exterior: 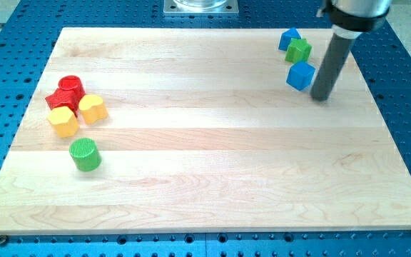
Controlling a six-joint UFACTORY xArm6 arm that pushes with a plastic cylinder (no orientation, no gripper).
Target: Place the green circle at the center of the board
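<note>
The green circle (85, 153) is a short green cylinder standing on the wooden board (212, 150) at the view's lower left. My tip (321, 96) is at the view's upper right, far from the green circle. It sits just right of a blue cube (300, 76), close to it; I cannot tell if they touch.
Above the blue cube lie a green block (300, 50) and another blue block (289, 38). At the left, above the green circle, cluster a yellow hexagon (63, 121), a yellow heart (92, 108) and two red blocks (66, 92).
</note>
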